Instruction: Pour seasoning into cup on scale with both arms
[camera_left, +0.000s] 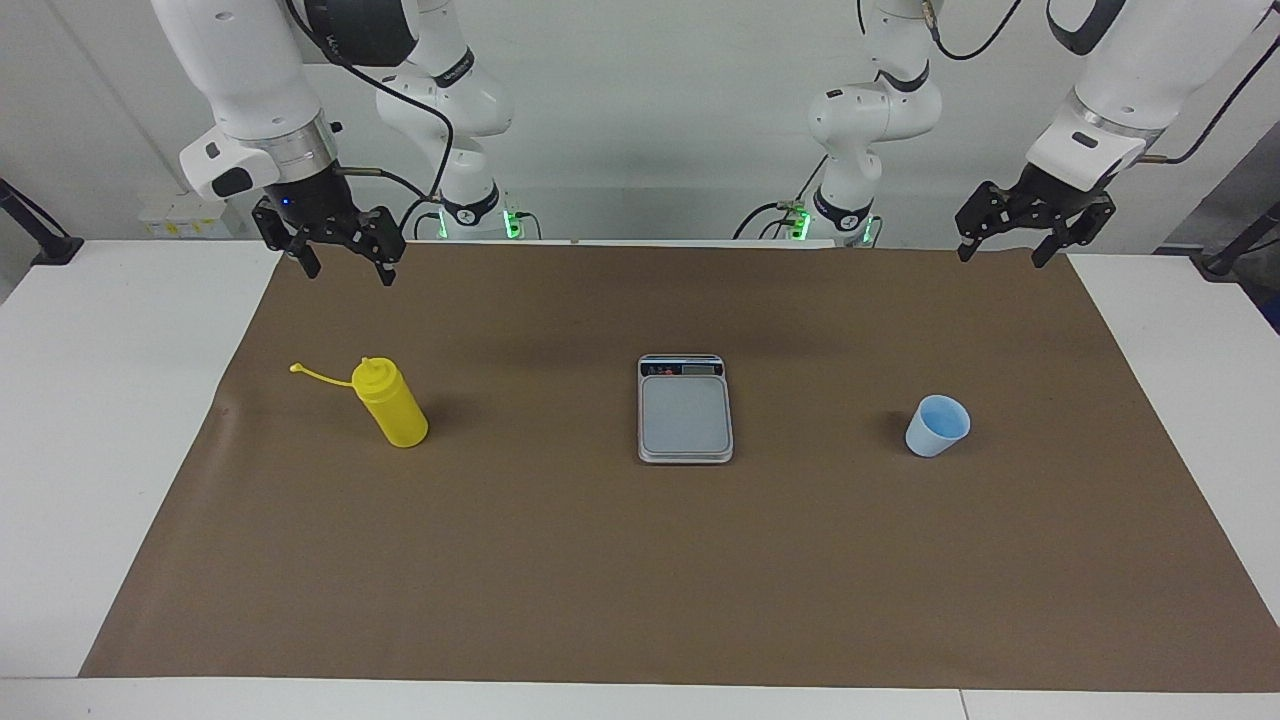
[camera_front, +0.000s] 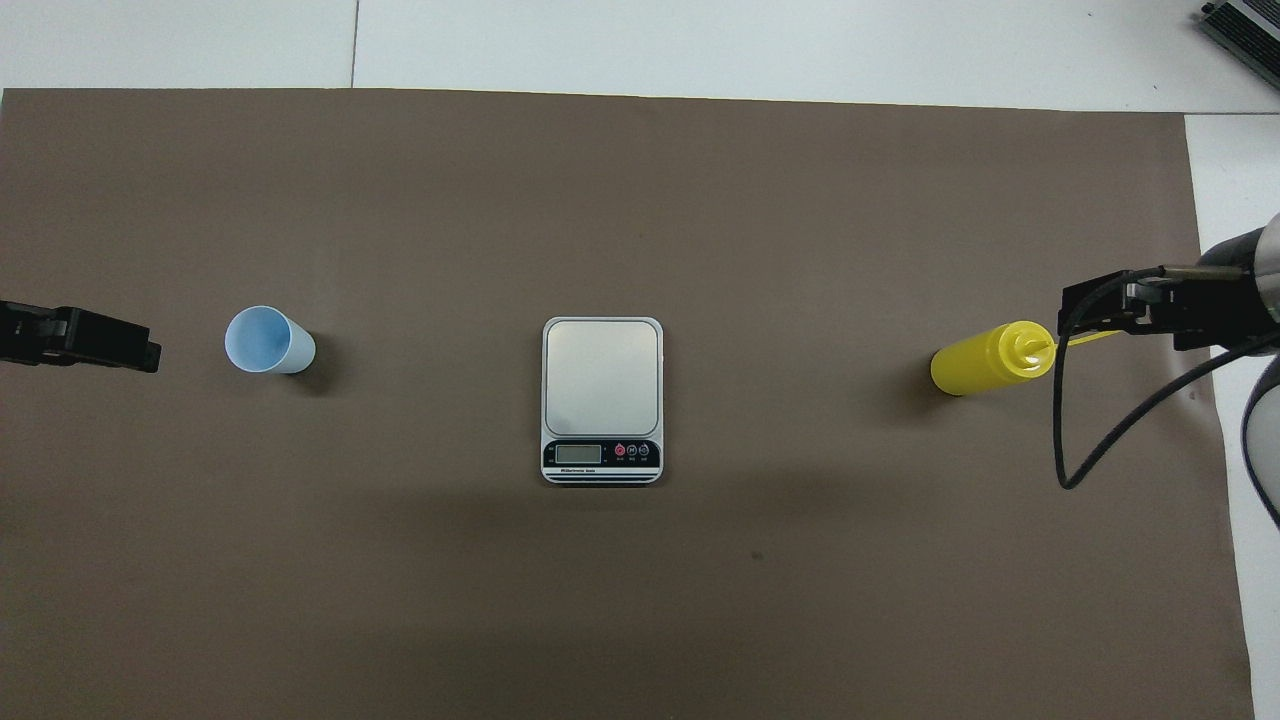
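No step begun: both tools, left (camera_left: 1035, 240) and right (camera_left: 343, 255), hang wide and empty, cup (camera_left: 938, 425) below left, bottle (camera_left: 393, 402) below right, scale (camera_left: 685, 408) between; next, cup onto scale.

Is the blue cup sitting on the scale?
No, the blue cup stands on the brown mat toward the left arm's end, apart from the scale.

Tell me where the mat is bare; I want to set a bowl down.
Bare mat lies between the yellow bottle and the scale, and between the scale and the blue cup. The strip farthest from the robots is bare too. Nowhere is crowded.
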